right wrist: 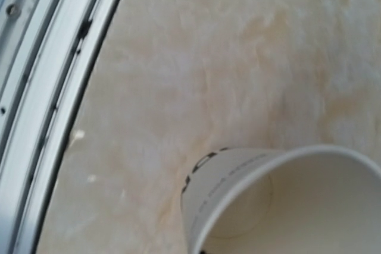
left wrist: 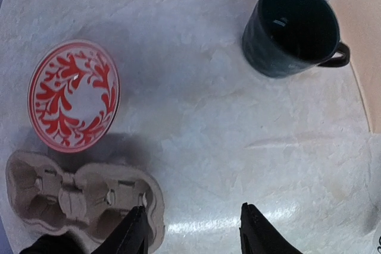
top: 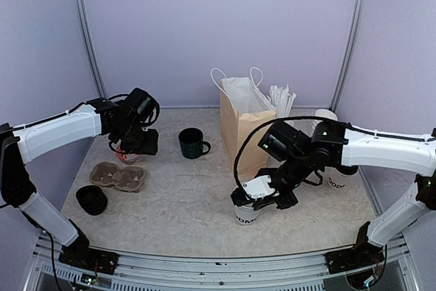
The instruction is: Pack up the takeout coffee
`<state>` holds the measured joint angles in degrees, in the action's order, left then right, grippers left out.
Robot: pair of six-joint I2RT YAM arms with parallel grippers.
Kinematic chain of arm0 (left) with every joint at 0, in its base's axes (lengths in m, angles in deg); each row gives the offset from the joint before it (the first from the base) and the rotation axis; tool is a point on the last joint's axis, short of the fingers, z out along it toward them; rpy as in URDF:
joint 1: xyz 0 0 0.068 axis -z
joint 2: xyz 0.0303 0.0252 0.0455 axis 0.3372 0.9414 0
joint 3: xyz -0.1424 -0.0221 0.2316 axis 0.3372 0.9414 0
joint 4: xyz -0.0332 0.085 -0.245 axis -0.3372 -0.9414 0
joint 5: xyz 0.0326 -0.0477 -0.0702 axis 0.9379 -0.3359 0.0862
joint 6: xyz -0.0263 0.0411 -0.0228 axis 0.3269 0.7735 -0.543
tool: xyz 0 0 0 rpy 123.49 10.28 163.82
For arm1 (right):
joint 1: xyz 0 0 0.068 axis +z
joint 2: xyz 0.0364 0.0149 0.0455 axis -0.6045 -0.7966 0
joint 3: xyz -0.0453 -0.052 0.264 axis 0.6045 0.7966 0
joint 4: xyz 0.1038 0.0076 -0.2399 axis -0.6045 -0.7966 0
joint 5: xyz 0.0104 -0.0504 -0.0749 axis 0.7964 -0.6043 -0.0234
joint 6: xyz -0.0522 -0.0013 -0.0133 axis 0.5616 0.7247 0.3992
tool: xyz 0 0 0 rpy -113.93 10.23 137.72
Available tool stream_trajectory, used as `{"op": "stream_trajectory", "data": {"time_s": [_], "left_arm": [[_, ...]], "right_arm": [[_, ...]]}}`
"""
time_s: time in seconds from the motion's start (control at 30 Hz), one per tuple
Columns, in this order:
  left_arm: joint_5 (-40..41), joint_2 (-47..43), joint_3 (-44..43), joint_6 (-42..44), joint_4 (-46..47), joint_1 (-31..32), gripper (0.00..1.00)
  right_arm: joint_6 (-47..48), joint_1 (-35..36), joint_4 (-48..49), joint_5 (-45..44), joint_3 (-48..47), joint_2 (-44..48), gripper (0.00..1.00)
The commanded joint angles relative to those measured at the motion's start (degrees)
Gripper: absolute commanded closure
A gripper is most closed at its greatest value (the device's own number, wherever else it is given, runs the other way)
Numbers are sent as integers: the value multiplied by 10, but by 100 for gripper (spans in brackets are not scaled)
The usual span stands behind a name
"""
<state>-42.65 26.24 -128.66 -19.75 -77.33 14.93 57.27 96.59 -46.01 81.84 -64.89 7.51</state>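
A takeout coffee cup (top: 245,215), white paper with black lettering, stands lidless near the table's front. In the right wrist view the same cup (right wrist: 238,176) shows an empty inside. My right gripper (top: 264,197) sits at its rim and is shut on it; the fingers themselves are out of the wrist view. Another lettered white cup (top: 336,180) stands behind the right arm, its top hidden. My left gripper (left wrist: 194,230) hangs open over bare table with nothing between its fingers. Its left fingertip (left wrist: 136,225) is over the edge of a cardboard cup carrier (left wrist: 71,197).
A red-and-white patterned cup (left wrist: 74,94) stands beyond the carrier (top: 117,176). A dark green mug (left wrist: 294,28) sits mid-table. A brown paper bag (top: 245,124) stands open at the back, with straws (top: 281,100) and stacked white cups (top: 325,116) beside it. Black lids (top: 91,200) sit front left.
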Motion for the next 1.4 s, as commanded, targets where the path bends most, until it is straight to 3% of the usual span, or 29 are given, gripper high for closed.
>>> {"op": "stream_trajectory", "data": {"time_s": [0.0, 0.43, 0.5, 0.63, 0.73, 1.37], "left_arm": [[20, -46, 23, -67, -133, -3, 48], [37, -110, 80, -153, -294, -4, 44], [44, -110, 87, -165, -313, -7, 44], [53, -108, 106, -177, -330, -13, 44], [52, -111, 134, -172, -325, -32, 44], [49, -67, 187, -133, -239, -130, 56]], "right_arm": [[-5, 24, 65, -15, -17, -38, 100], [-21, 56, 100, 5, -23, -93, 100], [-23, 56, 97, 7, -25, -90, 91], [-18, 56, 76, 24, -29, -62, 63], [-15, 56, 53, 48, -30, -41, 53], [-27, 55, 60, 30, -7, -7, 51]]}}
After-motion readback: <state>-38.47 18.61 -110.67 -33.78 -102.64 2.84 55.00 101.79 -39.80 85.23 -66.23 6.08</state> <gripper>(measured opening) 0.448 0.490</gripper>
